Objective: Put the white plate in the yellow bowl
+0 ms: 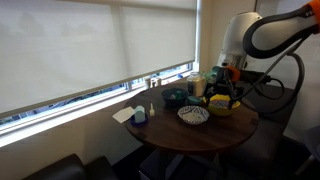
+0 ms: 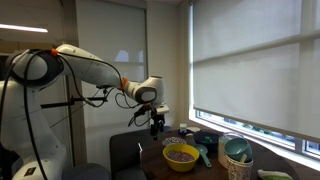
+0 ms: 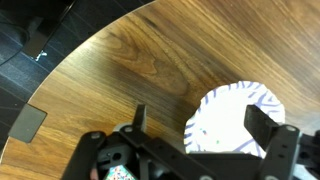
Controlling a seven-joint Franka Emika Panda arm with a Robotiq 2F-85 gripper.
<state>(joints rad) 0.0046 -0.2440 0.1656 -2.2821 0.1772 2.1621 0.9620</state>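
The white plate (image 3: 236,122), with a dark striped rim pattern, lies flat on the wooden table (image 3: 120,60). In the wrist view it sits below and between my two spread fingers. My gripper (image 3: 200,112) is open and empty, hovering above it. In an exterior view the plate (image 1: 193,115) lies near the table's front, with the yellow bowl (image 1: 221,108) just behind it under my gripper (image 1: 226,84). In an exterior view the yellow bowl (image 2: 181,161) stands below and to the right of my gripper (image 2: 157,125). A speckled face shows inside its rim there, and I cannot tell what it is.
A dark green bowl (image 1: 174,97), a white napkin (image 1: 124,114) and a small blue cup (image 1: 140,117) stand toward the window. Bottles and cups crowd the table's back (image 1: 205,84). A glass container (image 2: 237,150) and a basket (image 2: 241,169) stand beside the bowl. The table edge curves close by.
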